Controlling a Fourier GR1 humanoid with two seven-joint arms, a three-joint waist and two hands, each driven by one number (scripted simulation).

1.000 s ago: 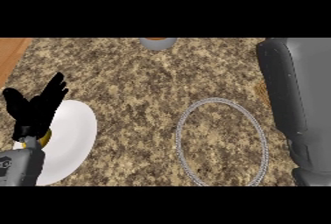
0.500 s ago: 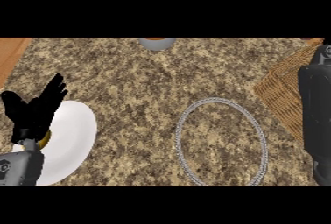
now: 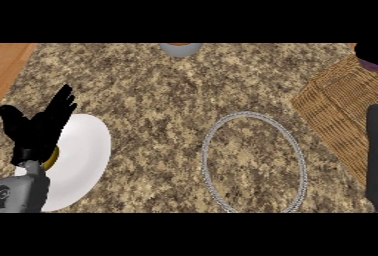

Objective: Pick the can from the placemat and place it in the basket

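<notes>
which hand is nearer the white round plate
Left. The left hand, open with fingers up, overlaps the white round plate at its left rim. The right hand barely shows as a dark shape at the top right corner, past the woven wicker basket.

Speckled brown granite-look counter top (image 3: 170, 95), matt; woven tan wicker basket (image 3: 343, 115), rough; smooth white round plate (image 3: 77, 160); braided silver metal-look ring (image 3: 255, 162).

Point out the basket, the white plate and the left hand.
basket (image 3: 336, 112): head view, woven wall at right.
white plate (image 3: 83, 155): head view, bare right part.
left hand (image 3: 38, 131): head view, palm.
</notes>
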